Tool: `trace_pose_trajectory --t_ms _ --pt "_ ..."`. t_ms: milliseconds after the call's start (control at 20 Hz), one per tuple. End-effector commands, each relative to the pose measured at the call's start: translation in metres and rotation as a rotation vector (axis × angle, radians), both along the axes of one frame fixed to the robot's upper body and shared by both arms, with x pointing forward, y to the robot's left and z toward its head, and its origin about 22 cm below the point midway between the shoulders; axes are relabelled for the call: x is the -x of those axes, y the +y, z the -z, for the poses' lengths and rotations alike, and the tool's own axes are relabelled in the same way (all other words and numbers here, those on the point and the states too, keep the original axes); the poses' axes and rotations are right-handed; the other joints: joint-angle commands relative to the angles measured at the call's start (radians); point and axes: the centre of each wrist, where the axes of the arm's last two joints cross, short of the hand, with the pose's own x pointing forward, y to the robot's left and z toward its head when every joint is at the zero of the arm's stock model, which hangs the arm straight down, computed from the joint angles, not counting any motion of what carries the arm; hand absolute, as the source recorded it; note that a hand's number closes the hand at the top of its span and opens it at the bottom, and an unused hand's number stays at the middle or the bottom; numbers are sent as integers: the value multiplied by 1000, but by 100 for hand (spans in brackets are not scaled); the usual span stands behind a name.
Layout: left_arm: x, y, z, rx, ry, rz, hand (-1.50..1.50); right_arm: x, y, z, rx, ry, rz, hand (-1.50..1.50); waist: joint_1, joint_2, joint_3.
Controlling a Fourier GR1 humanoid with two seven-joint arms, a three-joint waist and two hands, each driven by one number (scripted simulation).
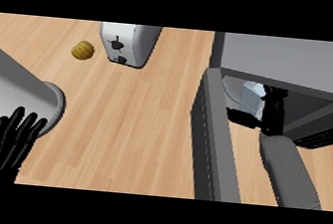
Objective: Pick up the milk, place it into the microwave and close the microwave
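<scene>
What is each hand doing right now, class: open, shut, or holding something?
Left hand: open, fingers straight, resting at the lower left edge.
Right hand: inside the microwave, curled round the milk.

wooden counter (138, 131) | toaster (128, 43) | yellow-brown lump (83, 50) beside it | microwave (292, 60), door (215, 138) open

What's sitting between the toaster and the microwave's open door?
Nothing: in the head view, only bare wooden counter lies between the toaster and the microwave door.
</scene>
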Motion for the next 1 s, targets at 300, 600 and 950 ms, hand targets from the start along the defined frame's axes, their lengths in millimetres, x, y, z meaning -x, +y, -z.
trace_pose_trajectory --t_ms 300,600,950 --pt "-5 -8 6 -14 22 -28 -150 -30 5 -7 -140 324 -11 -150 -25 31 1" --pt "-12 -20 15 7 42 19 -150 -31 18 -4 -174 356 -102 -150 -61 24 0" --pt "-18 -31 19 1 94 104 -150 -23 22 11 -250 422 -227 -150 -99 15 0"
